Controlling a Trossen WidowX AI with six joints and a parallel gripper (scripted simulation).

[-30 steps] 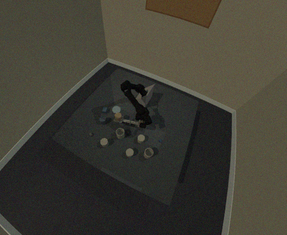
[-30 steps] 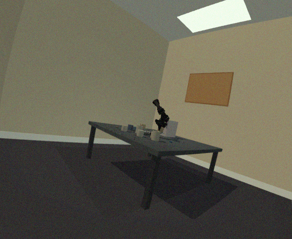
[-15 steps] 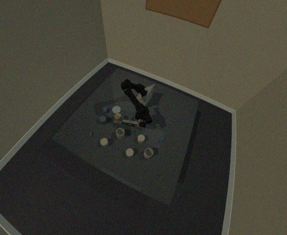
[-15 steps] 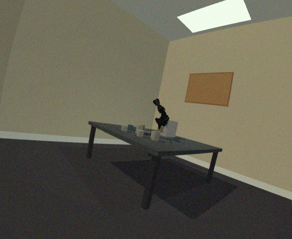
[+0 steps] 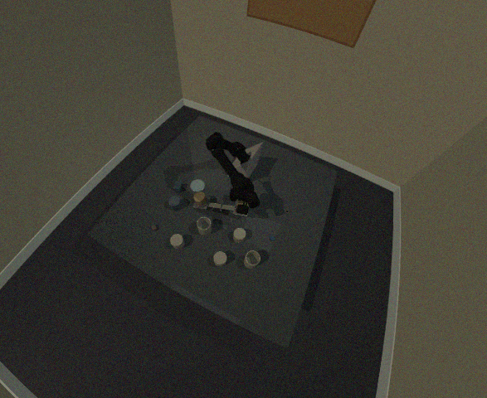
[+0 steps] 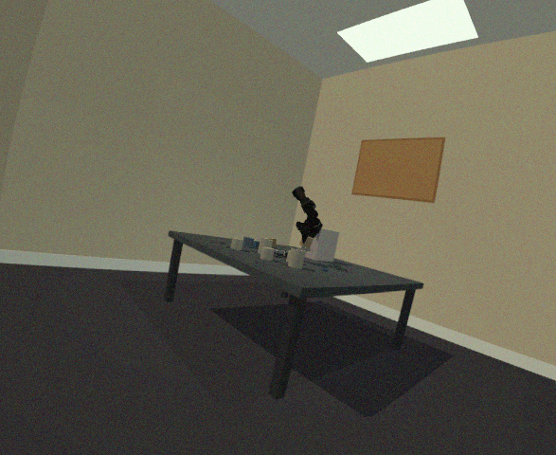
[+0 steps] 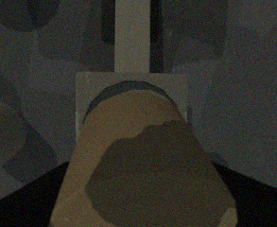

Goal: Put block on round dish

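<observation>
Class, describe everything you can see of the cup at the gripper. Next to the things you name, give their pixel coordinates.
The cup [image 7: 114, 115] is orange-tan and tapered, smooth-looking, with a large darker patch, apparently shadow, on its side. It is between the fingers of the closed gripper, over the square end plate [image 7: 83, 85] of the balance. Its inside is hidden, and contact with the plate is unclear.

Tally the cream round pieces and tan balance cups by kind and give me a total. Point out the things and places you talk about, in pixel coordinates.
Open-topped cream cylindrical cups [image 5: 203, 231] [image 5: 251, 265] [image 6: 263, 244] [image 6: 295, 259]: 2
Flat-topped cream short cylinders [image 5: 176, 240] [image 5: 239, 234] [image 5: 220, 258] [image 6: 237, 244] [image 6: 267, 253]: 3
Tan round cups [image 5: 199, 196] [image 6: 308, 243] [image 7: 81, 156], one in the claw [image 5: 241, 208] [image 7: 136, 166] and one at the far end of the balance [image 5: 221, 207] [image 7: 132, 38]: 2
Total: 7
</observation>
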